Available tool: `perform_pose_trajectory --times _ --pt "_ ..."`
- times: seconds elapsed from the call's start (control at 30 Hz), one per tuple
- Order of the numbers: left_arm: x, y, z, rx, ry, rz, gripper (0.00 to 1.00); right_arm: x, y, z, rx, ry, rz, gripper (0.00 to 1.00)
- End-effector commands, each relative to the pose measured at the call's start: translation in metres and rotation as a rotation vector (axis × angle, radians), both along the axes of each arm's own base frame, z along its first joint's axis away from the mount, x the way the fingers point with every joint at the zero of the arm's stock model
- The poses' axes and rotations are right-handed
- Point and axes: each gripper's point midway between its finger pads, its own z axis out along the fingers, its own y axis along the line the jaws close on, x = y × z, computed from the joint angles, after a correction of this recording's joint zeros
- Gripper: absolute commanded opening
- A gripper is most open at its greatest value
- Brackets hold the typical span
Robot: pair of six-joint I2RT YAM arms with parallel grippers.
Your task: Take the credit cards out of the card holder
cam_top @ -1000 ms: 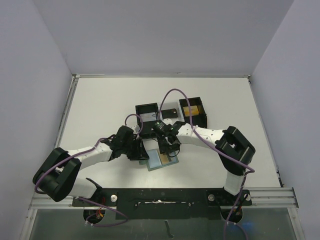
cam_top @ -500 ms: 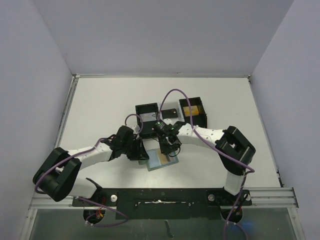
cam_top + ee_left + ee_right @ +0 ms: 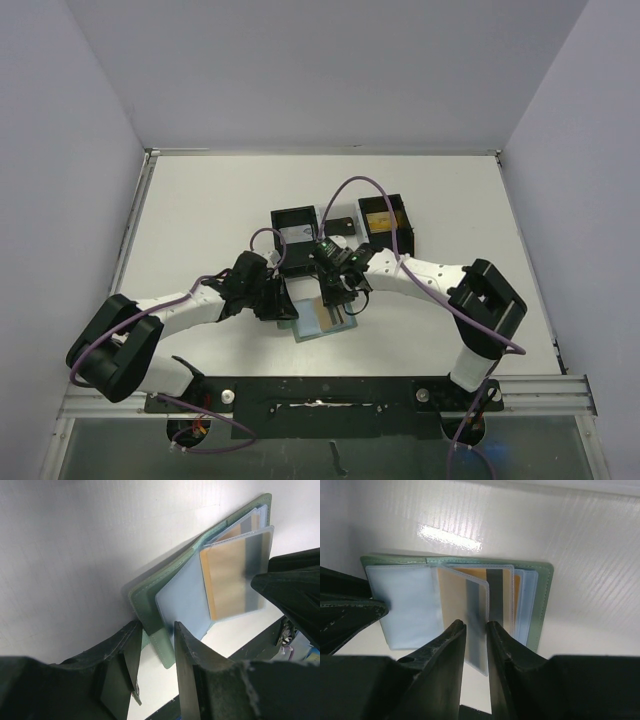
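Left wrist view, clamped card holder [image 3: 180, 597] corner in left gripper [image 3: 156, 635], pinched sleeved gold credit card [image 3: 452, 592] above it in right gripper [image 3: 476, 627].

I see a white table [image 3: 200, 220] closed in by pale lilac walls [image 3: 330, 70] on three sides. Two black open-topped boxes stand upright near its middle: the left box [image 3: 276, 225] and the right box [image 3: 405, 222], side by side with a gap between them. A black rail [image 3: 330, 392] runs along the near edge. A metal strip [image 3: 135, 230] borders the left edge.
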Motion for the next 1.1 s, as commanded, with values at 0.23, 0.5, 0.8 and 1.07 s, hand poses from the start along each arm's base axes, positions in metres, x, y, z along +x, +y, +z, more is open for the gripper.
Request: perform_pose_trajectory --times 0.23,0.5,0.8,1.07 --pt "0.001 0.001 -0.005 0.025 -0.002 -0.017 0.32 -0.002 0.028 0.033 0.161 -0.025 0.035 0.17" --pt "0.004 0.005 -0.001 0.046 -0.020 0.003 0.32 -0.009 0.058 0.050 0.323 -0.003 0.110 0.21" --pt "0.011 0.034 0.011 0.124 -0.075 0.154 0.33 -0.011 0.087 0.043 0.429 0.053 0.163 0.28" --pt "0.026 0.026 0.054 0.033 -0.194 0.165 0.38 0.007 0.054 0.051 0.436 -0.031 0.023 0.39"
